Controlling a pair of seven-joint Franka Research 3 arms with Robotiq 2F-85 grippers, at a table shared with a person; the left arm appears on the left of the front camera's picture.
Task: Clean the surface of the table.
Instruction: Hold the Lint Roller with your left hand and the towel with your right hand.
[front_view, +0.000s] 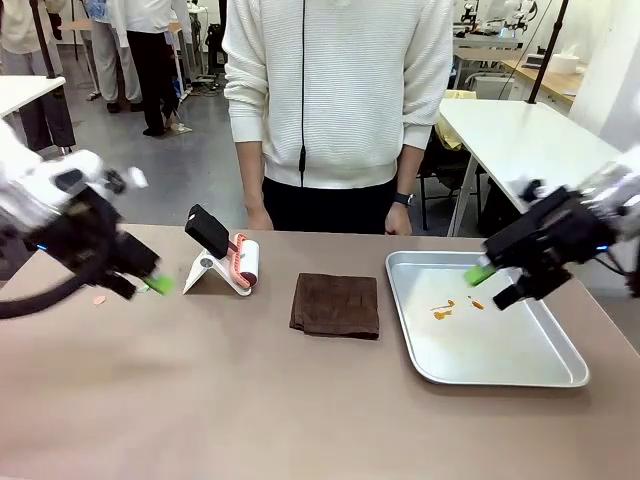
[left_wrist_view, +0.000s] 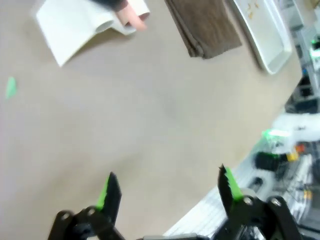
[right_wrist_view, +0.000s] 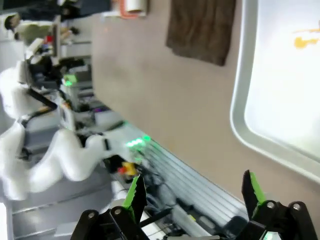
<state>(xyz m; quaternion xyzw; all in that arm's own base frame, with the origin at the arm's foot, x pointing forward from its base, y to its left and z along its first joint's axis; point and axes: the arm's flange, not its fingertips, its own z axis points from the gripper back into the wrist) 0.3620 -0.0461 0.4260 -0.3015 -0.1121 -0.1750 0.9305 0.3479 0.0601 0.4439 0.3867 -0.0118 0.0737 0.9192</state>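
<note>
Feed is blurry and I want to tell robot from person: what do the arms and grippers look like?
The left arm and right arm are white. The left gripper and right gripper are black, two-fingered, with green pads at the tips. A black cable loops under the left one. The person wears a white ribbed sweater and dark wristwatch.

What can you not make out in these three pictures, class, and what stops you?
- Front view: left end effector, smeared by motion blur.
- Front view: orange bits in the tray, too small to identify.
- Left wrist view: roller, cut off by the top edge.
- Right wrist view: cloth, cut off by the top edge.
</note>
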